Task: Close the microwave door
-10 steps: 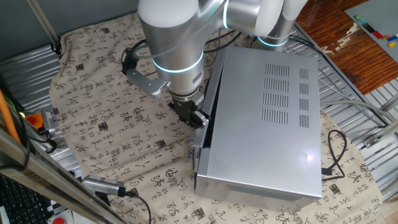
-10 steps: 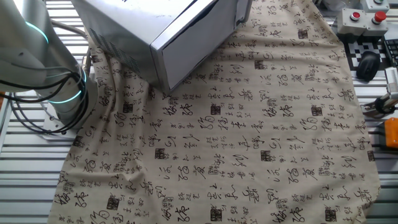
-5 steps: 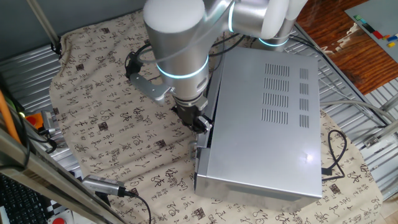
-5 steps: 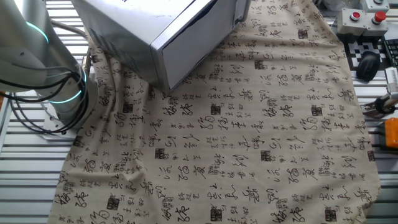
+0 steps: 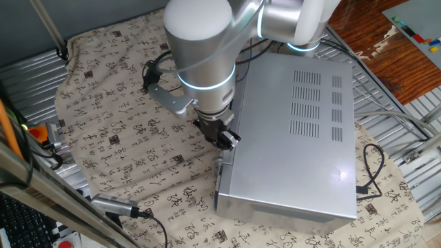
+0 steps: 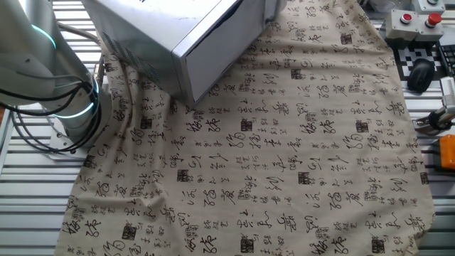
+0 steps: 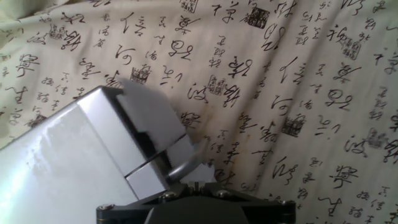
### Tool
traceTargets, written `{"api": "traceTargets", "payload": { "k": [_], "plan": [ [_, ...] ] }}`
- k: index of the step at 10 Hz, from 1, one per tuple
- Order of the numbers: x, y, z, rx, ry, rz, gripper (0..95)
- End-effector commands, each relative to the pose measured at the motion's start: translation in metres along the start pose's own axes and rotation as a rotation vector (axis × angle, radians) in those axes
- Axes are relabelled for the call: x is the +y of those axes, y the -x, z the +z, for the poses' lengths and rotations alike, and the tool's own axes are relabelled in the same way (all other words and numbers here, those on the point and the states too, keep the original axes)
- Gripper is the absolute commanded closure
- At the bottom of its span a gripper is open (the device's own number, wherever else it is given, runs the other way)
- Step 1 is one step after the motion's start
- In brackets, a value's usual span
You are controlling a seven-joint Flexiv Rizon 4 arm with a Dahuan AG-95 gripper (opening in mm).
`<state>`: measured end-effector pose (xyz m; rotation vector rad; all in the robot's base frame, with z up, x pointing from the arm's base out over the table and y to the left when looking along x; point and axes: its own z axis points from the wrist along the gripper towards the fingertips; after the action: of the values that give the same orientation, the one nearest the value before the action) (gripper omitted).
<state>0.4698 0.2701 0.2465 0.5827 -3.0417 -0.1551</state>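
The microwave [image 5: 303, 131] is a silver-grey box with vent slots on top, standing on the patterned cloth. The microwave door [image 5: 221, 176] lies along its left front, almost flush with the box. In the other fixed view the microwave [image 6: 142, 21] is at the top left and the door [image 6: 226, 44] faces the cloth. My gripper [image 5: 226, 139] is black, looks shut and empty, and presses against the door's outer face near its middle. The hand view shows the microwave's corner [image 7: 68, 168] at the lower left; my fingertips are hidden there.
A black power cord [image 5: 372, 172] trails off the microwave's right side. A cable with a metal plug [image 5: 117, 205] lies at the front left, next to an orange part [image 5: 38, 131]. My arm's base [image 6: 50, 78] stands left of the cloth; a red-button box [image 6: 416, 18] and a mouse [image 6: 421, 71] sit right.
My gripper has moved right toward the microwave, pushing the door. The dark gap along the door has narrowed until the door is almost flush.
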Motion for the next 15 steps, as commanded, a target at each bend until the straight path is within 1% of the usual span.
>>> {"api": "traceTargets", "payload": {
  "k": [1, 2, 3, 4, 5, 7, 8, 9, 10, 12, 14, 15],
  "plan": [
    [-0.001, 0.000, 0.000, 0.000, -0.002, -0.005, 95.0],
    [-0.002, 0.000, 0.001, -0.001, -0.006, -0.016, 95.0],
    [-0.015, -0.001, 0.002, -0.006, -0.005, -0.051, 95.0],
    [-0.015, -0.001, 0.002, -0.006, -0.005, -0.051, 95.0],
    [-0.039, -0.005, 0.004, -0.009, -0.001, -0.088, 95.0],
    [-0.051, -0.008, 0.003, -0.007, -0.004, -0.101, 95.0],
    [-0.051, -0.008, 0.003, -0.007, -0.004, -0.101, 95.0],
    [-0.073, -0.012, 0.004, -0.007, -0.004, -0.143, 95.0],
    [-0.078, -0.013, 0.005, -0.006, -0.004, -0.152, 95.0],
    [-0.078, -0.013, 0.005, -0.015, 0.009, -0.144, 95.0],
    [-0.078, -0.013, 0.005, -0.005, -0.004, -0.085, 95.0],
    [-0.078, -0.013, 0.005, -0.007, 0.005, -0.047, 95.0]
  ]
}}
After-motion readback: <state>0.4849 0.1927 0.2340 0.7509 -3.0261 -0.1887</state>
